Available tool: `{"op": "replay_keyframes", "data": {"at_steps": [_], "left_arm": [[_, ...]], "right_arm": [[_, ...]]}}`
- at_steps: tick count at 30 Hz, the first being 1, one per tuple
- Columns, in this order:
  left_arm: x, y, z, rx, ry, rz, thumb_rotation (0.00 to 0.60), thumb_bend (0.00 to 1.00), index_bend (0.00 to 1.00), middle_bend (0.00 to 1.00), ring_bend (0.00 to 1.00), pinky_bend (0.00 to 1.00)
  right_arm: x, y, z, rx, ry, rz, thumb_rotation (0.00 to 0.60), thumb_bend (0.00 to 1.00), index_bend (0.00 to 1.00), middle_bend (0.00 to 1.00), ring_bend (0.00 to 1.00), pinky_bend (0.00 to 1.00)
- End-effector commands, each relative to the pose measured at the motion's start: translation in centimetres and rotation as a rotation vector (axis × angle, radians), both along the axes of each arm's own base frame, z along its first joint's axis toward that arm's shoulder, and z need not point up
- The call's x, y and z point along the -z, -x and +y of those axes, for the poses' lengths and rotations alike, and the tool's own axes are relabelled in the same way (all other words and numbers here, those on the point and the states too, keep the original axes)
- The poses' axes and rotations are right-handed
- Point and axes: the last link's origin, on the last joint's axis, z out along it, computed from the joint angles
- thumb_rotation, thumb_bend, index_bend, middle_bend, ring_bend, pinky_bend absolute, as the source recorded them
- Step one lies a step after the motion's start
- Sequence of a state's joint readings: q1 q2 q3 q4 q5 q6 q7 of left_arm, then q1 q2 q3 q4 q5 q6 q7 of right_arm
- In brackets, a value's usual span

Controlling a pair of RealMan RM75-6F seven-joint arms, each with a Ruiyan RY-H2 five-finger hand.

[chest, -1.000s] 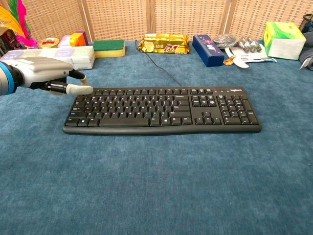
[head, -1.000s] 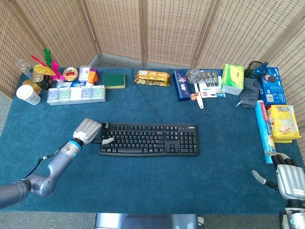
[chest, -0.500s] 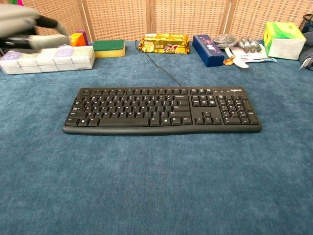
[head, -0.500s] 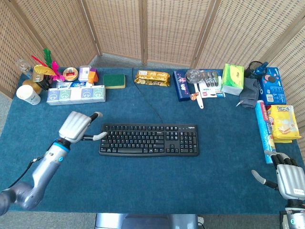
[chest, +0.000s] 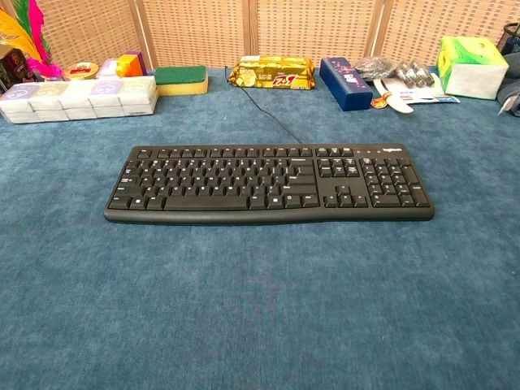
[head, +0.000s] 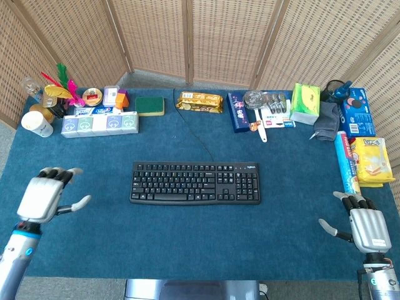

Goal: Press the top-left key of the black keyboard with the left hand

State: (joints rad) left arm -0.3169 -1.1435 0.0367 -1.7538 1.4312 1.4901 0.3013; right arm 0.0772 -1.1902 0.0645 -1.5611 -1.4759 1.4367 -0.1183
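The black keyboard (head: 195,183) lies in the middle of the blue table cloth, its cable running toward the back; it fills the centre of the chest view as keyboard (chest: 268,182). Its top-left key (head: 137,166) (chest: 140,152) is uncovered. My left hand (head: 44,199) hovers far to the left of the keyboard near the table's left front, fingers spread and holding nothing. At the front right corner, my right hand (head: 365,226) is open too, well away from the keyboard. Neither hand appears in the chest view.
Along the back stand a white box row (head: 100,123), a green sponge (head: 149,105), a snack packet (head: 199,102), a blue box (head: 237,112) and a green tissue pack (head: 305,103). Cups and jars (head: 37,123) crowd the back left. Snack boxes (head: 369,161) line the right edge.
My left hand has pulled back from the keyboard's top-left corner, moving left and toward the front edge, and spread its fingers. The right hand shifted slightly up and left.
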Motion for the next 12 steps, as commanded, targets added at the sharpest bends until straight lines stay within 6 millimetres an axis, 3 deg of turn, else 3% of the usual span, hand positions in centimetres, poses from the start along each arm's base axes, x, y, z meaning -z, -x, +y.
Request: {"op": "replay_keyframes", "data": {"at_steps": [1,5,12], "left_arm": [[-1.4,1.8,-3.4,-0.022,-0.070,0.006,0.000,0.13,0.27,0.44,0.31,0.23],[-1.7,3.2,-5.7,-0.071,-0.095,0.008,0.000,0.13,0.27,0.44,0.31,0.23],[-1.6,3.0,-5.4,-0.055,-0.097,0.003,0.000,0.13,0.27,0.44,0.31,0.23]], "right_arm": [[0.1,-0.1,-0.1,-0.005,0.000,-0.005,0.000,0.19,0.21,0.28,0.23,0.22],[0.2,-0.1,-0.2,-0.013,0.005,-0.014,0.000,0.19,0.21,0.28,0.23,0.22],[0.2,-0.2,-0.2,-0.019,0.000,-0.013,0.000,0.19,0.21,0.28,0.23,0.22]]}}
